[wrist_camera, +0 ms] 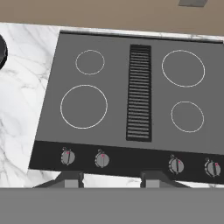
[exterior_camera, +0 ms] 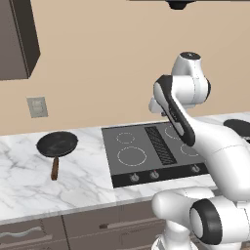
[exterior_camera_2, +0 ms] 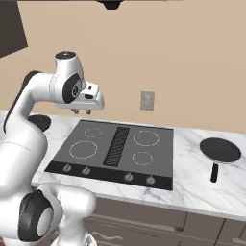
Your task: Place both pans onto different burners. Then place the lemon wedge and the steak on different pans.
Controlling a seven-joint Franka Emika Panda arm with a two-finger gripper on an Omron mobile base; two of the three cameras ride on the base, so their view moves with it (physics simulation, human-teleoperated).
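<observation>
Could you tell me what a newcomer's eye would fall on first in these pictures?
Probably the white arm, its gripper held open above the dark cooktop, whose four white-ringed burners are bare. Next, two black pans on the marble counter: the wooden-handled pan left of the cooktop, the all-dark pan right.

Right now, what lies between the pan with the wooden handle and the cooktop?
Only bare marble counter lies between the wooden-handled pan and the cooktop, as the left base view shows.

tan wall [exterior_camera: 97,58], marble counter [exterior_camera: 29,180], apparently dark cabinets [exterior_camera: 17,39]
</observation>
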